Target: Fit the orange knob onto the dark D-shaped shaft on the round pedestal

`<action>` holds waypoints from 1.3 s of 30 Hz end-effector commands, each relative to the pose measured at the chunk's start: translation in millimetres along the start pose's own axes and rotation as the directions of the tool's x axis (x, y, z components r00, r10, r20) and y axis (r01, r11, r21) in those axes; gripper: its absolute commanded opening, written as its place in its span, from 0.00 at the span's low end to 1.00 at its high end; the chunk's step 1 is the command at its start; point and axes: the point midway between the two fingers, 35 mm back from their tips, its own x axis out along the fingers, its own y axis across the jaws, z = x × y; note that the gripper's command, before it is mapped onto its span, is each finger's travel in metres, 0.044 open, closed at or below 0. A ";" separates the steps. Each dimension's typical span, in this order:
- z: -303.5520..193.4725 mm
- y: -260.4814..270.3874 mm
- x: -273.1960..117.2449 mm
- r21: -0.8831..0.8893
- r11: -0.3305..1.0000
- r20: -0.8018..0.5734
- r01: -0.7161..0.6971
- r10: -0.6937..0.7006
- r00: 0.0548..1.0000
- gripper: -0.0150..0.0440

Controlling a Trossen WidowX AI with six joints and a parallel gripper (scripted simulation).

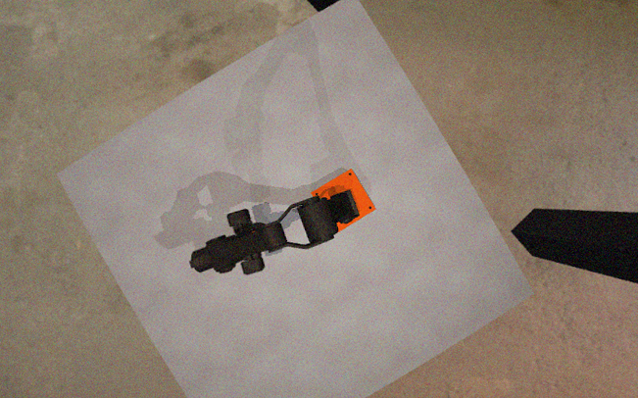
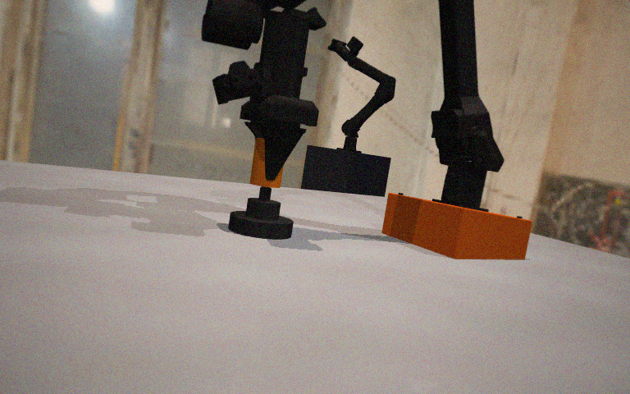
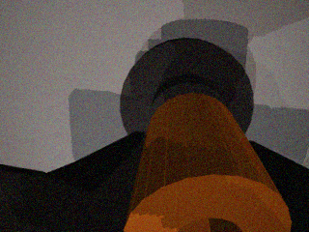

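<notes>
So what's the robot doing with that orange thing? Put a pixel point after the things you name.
The robot's gripper (image 2: 273,162) is holding the orange knob (image 2: 257,171) (image 3: 198,145) upright over the round pedestal (image 2: 261,226) (image 3: 140,97). The knob sits at the top of the dark shaft (image 2: 264,194), and part of the shaft still shows below it. It isn't pushed down onto the pedestal, and the gripper hasn't let go.

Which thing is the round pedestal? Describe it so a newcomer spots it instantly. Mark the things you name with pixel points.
On the pale table top (image 1: 301,326) (image 2: 302,315) (image 3: 43,43), find the big orange base block (image 1: 362,197) (image 2: 492,236). In the exterior view, left of it stands the round pedestal (image 2: 261,226) (image 3: 140,97). Unlike that boxy block, it is dark, round and stepped, with a thin shaft (image 2: 265,194) on top.
</notes>
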 end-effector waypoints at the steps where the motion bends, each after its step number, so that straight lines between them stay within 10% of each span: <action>1: 1.3 0.1 0.6 0.020 1.000 0.005 0.002 -0.002 1.000 0.25; 39: -2.0 -0.5 4.0 -0.011 1.000 0.005 0.003 -0.003 1.000 0.25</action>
